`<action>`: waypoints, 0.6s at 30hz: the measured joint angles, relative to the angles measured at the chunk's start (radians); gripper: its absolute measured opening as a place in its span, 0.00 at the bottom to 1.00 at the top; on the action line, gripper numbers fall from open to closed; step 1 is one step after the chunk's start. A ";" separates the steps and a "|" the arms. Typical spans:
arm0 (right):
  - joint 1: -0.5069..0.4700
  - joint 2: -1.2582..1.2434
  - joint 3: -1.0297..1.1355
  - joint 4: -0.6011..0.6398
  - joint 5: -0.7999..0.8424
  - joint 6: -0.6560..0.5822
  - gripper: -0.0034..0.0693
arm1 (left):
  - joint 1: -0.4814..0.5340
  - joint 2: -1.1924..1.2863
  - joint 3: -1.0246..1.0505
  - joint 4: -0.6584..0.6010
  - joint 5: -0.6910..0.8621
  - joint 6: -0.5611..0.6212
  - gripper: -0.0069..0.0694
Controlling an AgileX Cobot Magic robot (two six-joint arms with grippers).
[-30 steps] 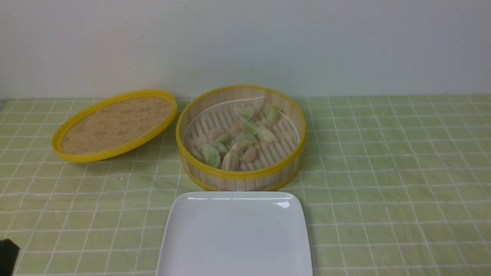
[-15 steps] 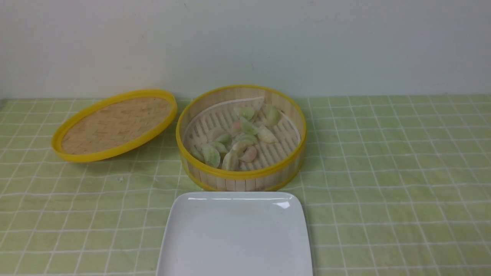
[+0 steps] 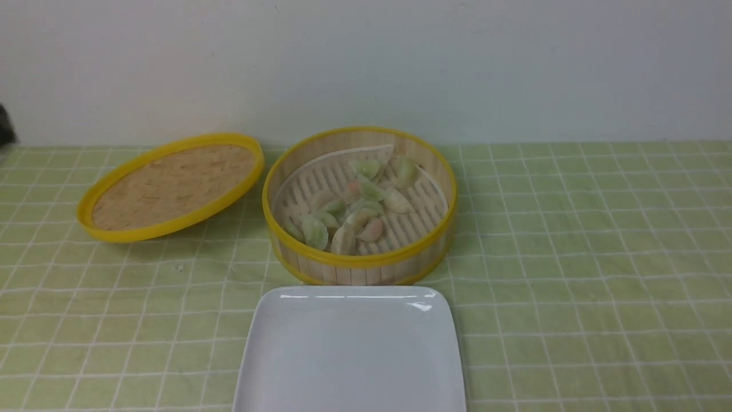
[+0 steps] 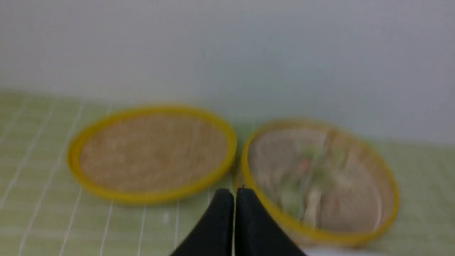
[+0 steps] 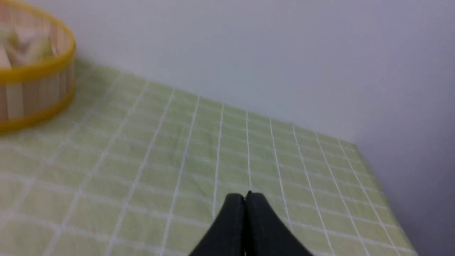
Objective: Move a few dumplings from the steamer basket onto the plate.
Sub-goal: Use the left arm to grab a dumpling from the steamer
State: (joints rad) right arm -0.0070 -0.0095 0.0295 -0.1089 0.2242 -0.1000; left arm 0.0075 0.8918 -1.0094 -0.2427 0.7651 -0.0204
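Observation:
The steamer basket [image 3: 426,243] stands at the table's middle with several pale green and pink dumplings [image 3: 349,209] inside. The white plate [image 3: 351,355] lies just in front of it and holds nothing. My left gripper [image 4: 234,193] is shut and empty; the left wrist view is blurred and shows the basket [image 4: 385,181] and its dumplings [image 4: 312,192] ahead. A dark bit of the left arm [image 3: 4,129] shows at the front view's far left edge. My right gripper [image 5: 244,197] is shut and empty over bare cloth, with the basket [image 5: 42,89] far off to one side.
The flat woven yellow-rimmed lid [image 3: 171,186] lies left of the basket, its edge close to the basket's rim; it also shows in the left wrist view [image 4: 153,153]. A green checked cloth [image 3: 572,257] covers the table. A pale wall stands behind.
A dark part of the left arm sat at the bottom left edge a second ago, left the view, and now shows higher at the left edge. Basket, lid and plate have not moved.

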 joint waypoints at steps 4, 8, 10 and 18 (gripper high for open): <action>0.000 0.000 0.000 0.207 -0.175 0.131 0.02 | 0.000 0.273 -0.086 -0.067 0.246 0.132 0.08; 0.000 0.000 0.000 0.403 -0.265 0.259 0.02 | -0.051 0.484 -0.176 -0.104 0.283 0.260 0.08; 0.000 0.000 0.000 0.452 -0.283 0.276 0.02 | -0.102 0.573 -0.234 -0.105 0.283 0.294 0.08; 0.006 0.000 -0.031 0.564 -0.214 0.384 0.02 | -0.251 0.870 -0.545 -0.107 0.341 0.320 0.08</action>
State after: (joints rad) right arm -0.0013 -0.0095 -0.0014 0.4555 0.0104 0.2841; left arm -0.2439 1.7615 -1.5547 -0.3501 1.1057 0.2994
